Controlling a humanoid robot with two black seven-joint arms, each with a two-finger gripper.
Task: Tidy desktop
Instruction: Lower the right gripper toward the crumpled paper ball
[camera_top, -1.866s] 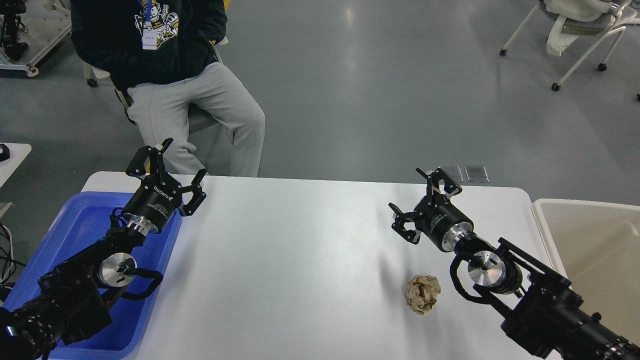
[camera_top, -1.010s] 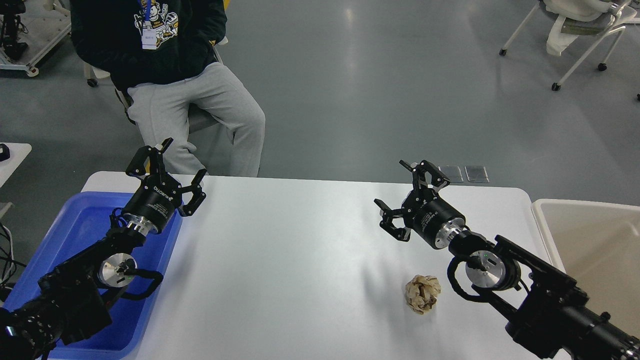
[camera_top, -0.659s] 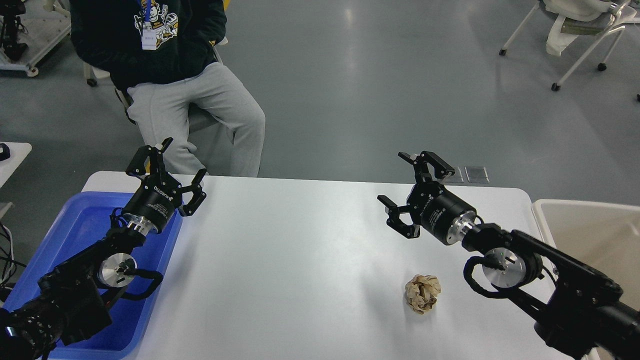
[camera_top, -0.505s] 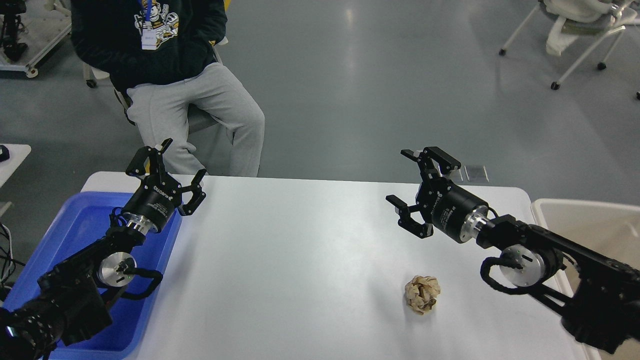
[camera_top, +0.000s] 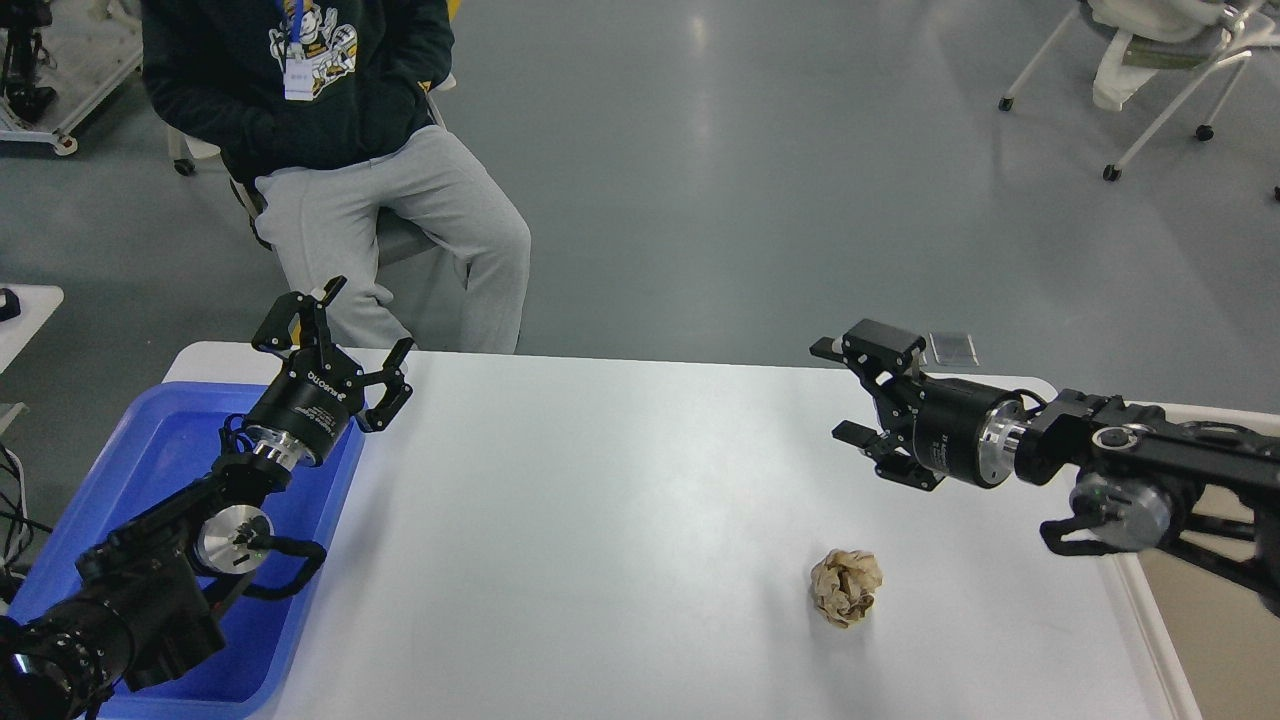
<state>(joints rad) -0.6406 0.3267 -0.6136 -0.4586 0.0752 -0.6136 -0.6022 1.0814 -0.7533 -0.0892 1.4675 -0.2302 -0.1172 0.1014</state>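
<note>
1. White desk (camera_top: 600, 520) spans the view between both arms.
2. Right claw (camera_top: 848, 392) hovers over it, 2 fingers spread wide, empty, well apart from the crumpled paper ball (camera_top: 846, 586).
3. Left claw (camera_top: 345, 335), spread wide, holds nothing above the blue tray (camera_top: 150, 450).

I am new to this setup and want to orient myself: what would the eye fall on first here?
A crumpled brown paper ball lies alone on the large white rectangular desktop, right of centre. The open right tool hangs above the desktop beyond it, and the open left tool hangs over the blue plastic tray at the left edge.
</note>
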